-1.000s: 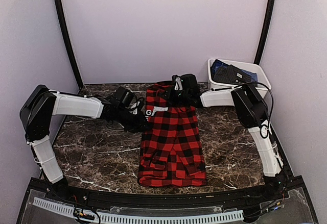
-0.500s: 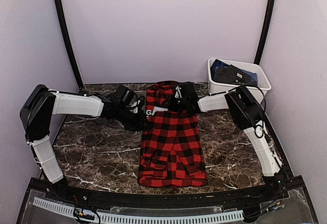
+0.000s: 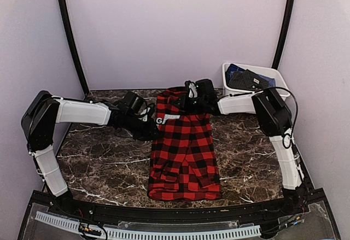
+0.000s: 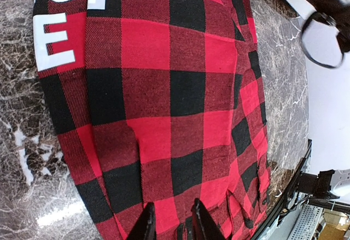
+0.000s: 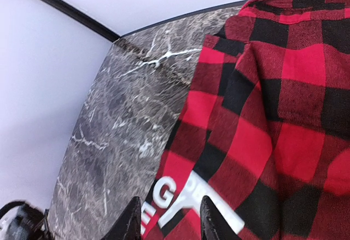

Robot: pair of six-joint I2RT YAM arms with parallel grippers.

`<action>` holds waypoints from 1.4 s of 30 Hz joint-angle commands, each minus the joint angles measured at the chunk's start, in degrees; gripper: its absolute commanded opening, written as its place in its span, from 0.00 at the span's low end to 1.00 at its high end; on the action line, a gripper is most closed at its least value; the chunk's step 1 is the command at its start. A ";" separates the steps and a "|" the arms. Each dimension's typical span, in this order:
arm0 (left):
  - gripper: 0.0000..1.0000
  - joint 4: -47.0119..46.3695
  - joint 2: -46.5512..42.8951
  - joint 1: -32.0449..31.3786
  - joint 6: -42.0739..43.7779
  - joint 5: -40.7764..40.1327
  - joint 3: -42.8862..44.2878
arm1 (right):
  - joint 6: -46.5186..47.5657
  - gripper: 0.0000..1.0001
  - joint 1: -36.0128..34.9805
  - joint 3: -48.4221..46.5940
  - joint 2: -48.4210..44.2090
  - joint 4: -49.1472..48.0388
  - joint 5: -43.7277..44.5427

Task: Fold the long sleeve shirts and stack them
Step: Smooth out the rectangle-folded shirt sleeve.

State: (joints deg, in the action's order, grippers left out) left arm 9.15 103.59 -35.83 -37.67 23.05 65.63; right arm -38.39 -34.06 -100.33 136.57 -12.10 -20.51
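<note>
The shirt (image 3: 185, 152) lies beneath right pincer (image 5: 170, 210), narrowly parted; left pincer (image 4: 173, 212) at its edge, grip unclear

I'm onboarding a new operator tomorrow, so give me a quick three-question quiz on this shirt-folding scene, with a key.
1. True or false: the checked shirt lies inside the white tub.
2. Which gripper is at the shirt's far end, nearest the back wall? A) left gripper B) right gripper
3. Fill in: the large letters printed on the shirt are ___ in colour.
Key: 1 false, it lies on the marble table; 2 B, the left one is at the shirt's left edge; 3 white.
</note>
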 commanded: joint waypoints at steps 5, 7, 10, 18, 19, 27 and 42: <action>0.22 1.62 -2.99 0.41 0.60 0.55 0.34 | -2.34 0.29 -0.48 25.19 -17.51 -11.54 -5.26; 0.22 1.78 -3.16 0.41 0.36 0.92 0.42 | -2.62 0.28 -0.41 29.49 -18.92 -13.19 -4.99; 0.22 1.80 -3.42 0.44 0.06 1.71 0.39 | -3.32 0.27 -0.18 33.91 -19.51 -15.13 -4.75; 0.22 2.93 -3.53 0.41 0.42 2.05 0.42 | -6.01 0.26 0.64 38.07 -17.58 -17.60 -2.70; 0.22 3.04 -3.67 0.41 0.52 2.01 0.24 | -6.18 0.26 0.74 38.22 -17.52 -17.23 -2.29; 0.22 5.03 -4.71 0.41 1.89 1.81 -1.33 | -7.14 0.27 1.27 38.54 -17.26 -14.30 -1.89; 0.22 6.69 -5.27 0.41 2.46 1.98 -2.46 | -5.60 0.26 1.28 35.20 -17.25 -2.09 0.81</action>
State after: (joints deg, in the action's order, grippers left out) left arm 13.58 101.01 -35.83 -36.53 24.62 64.12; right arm -45.08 -33.10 -64.86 119.79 -18.44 -21.80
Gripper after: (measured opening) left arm 0.223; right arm 0.260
